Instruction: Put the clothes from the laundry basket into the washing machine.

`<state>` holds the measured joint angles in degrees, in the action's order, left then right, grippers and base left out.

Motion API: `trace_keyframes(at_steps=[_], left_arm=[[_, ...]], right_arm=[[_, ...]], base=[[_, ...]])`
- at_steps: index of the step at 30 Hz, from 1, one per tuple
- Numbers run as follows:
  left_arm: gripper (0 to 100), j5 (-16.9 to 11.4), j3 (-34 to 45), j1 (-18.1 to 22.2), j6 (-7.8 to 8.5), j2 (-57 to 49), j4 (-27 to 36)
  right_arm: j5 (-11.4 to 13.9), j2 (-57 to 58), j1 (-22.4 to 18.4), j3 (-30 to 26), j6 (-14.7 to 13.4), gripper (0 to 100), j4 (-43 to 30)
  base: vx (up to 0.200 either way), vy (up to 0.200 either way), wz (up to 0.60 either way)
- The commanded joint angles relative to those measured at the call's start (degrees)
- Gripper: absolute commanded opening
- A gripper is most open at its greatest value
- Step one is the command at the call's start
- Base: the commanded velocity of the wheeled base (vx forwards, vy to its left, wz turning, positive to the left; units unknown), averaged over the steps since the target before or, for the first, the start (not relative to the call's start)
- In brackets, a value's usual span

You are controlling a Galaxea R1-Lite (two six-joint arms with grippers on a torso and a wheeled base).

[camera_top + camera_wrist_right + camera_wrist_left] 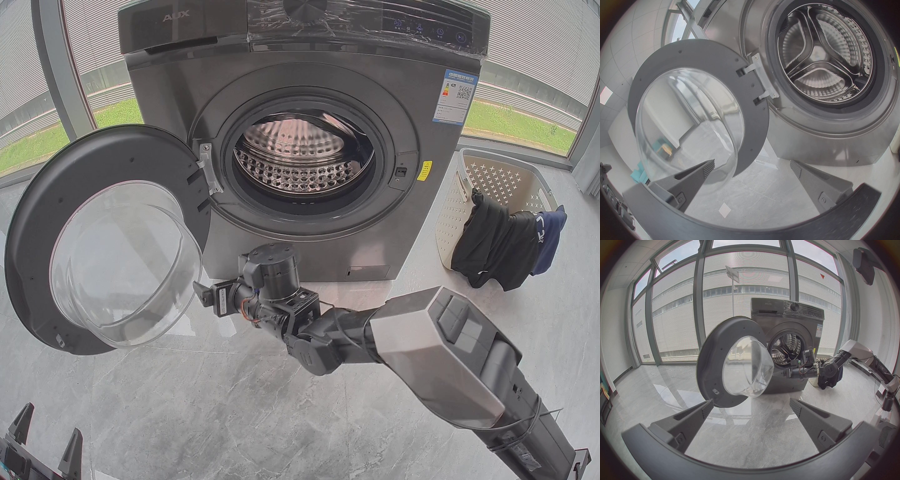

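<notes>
Washing machine point(300, 69) stands on the floor point(219, 406). Its door point(37, 231) is swung wide open toward the robot's left, and the steel drum point(300, 156) has nothing in it.

Laundry basket point(500, 181), white and perforated, sits on the floor just beside the machine on the robot's right. Black clothes point(494, 244) are draped over its near rim and hang down the outside. A blue garment point(550, 234) hangs next to them on the right corner.

Right pincer point(752, 165) is spread and holds nothing. It is held low in front of the machine, below the drum opening and near the lower edge of the door's glass bowl, pointing toward the door. The clothes are well apart from it, off to the robot's right beyond the right arm's elbow, with no contact.

Left pincer point(751, 403) is also spread and empty. It sits low at the robot's left, facing the open door from farther back, well apart from the machine and farthest from the basket.
</notes>
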<state>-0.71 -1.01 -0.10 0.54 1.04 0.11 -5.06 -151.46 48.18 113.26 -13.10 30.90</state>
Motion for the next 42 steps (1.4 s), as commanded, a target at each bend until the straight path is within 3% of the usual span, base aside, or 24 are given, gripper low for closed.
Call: trace_keyframes(at_steps=[1,4,7,8,11,12,13,15,17,18,21,25,26,29,33,38,41,42], left_arm=[[100,0.0,0.9,0.0,-0.01,-0.9,0.0],[100,0.0,0.9,0.0,-0.01,-0.9,0.0],[100,0.0,0.9,0.0,-0.01,-0.9,0.0],[100,0.0,0.9,0.0,-0.01,-0.9,0.0],[100,0.0,0.9,0.0,-0.01,-0.9,0.0],[100,0.0,0.9,0.0,-0.01,-0.9,0.0],[100,0.0,0.9,0.0,-0.01,-0.9,0.0],[100,0.0,0.9,0.0,-0.01,-0.9,0.0],[100,0.0,0.9,0.0,-0.01,-0.9,0.0],[100,0.0,0.9,0.0,-0.01,-0.9,0.0],[100,0.0,0.9,0.0,-0.01,-0.9,0.0],[100,0.0,0.9,0.0,-0.01,-0.9,0.1],[100,0.0,0.9,0.0,-0.01,-0.9,0.1],[100,0.0,0.9,0.0,-0.01,-0.9,0.1],[100,0.0,0.9,0.0,-0.01,-0.9,0.0],[100,0.0,0.9,0.1,0.08,-0.9,0.1],[100,0.0,0.9,0.0,-0.01,-0.9,0.1],[100,0.0,0.9,0.0,0.08,-0.9,0.1]], right_arm=[[-0.2,-2.9,0.1,1.3,-0.1,100,0.1],[-0.2,-0.2,-0.6,0.3,-0.1,100,0.2],[0.0,10.0,-1.5,-9.2,0.4,100,-0.2],[0.0,10.6,-1.6,-9.6,0.4,100,-0.2],[0.2,23.1,-3.3,-21.9,1.1,100,-0.4],[0.2,23.7,-3.4,-22.4,1.2,100,-0.4],[0.2,30.8,-4.7,-29.9,2.0,100,-0.1],[0.2,37.5,-6.6,-37.2,2.9,100,0.1],[0.1,40.2,-7.5,-40.0,3.2,100,0.1],[0.1,48.1,-10.7,-47.9,4.1,100,0.1],[0.2,59.6,-17.2,-58.7,6.7,100,0.1],[0.2,65.9,-20.8,-64.1,8.0,100,0.1],[0.0,73.9,-24.7,-70.5,8.6,100,0.1],[0.0,80.3,-27.6,-75.5,8.6,100,0.1],[0.7,92.7,-36.1,-86.9,8.5,100,2.3],[0.8,99.2,-38.9,-98.5,8.4,100,9.5],[0.8,101.9,-39.5,-108.9,8.4,100,18.4],[0.8,102.0,-39.5,-109.2,8.4,100,18.6]], base=[[0.000,0.000,0.00],[0.000,0.000,0.00],[0.000,0.000,0.00],[0.000,0.000,0.00],[0.000,0.000,0.00],[0.000,0.000,0.00],[0.000,0.000,0.00],[0.000,0.000,0.00],[0.000,0.000,0.00],[0.000,0.000,0.00],[0.000,0.000,0.00],[0.000,0.000,0.00],[0.000,0.000,0.00],[0.000,0.000,0.00],[0.000,0.000,0.00],[0.000,0.000,0.00],[0.000,0.000,0.00],[0.000,0.000,0.00]])
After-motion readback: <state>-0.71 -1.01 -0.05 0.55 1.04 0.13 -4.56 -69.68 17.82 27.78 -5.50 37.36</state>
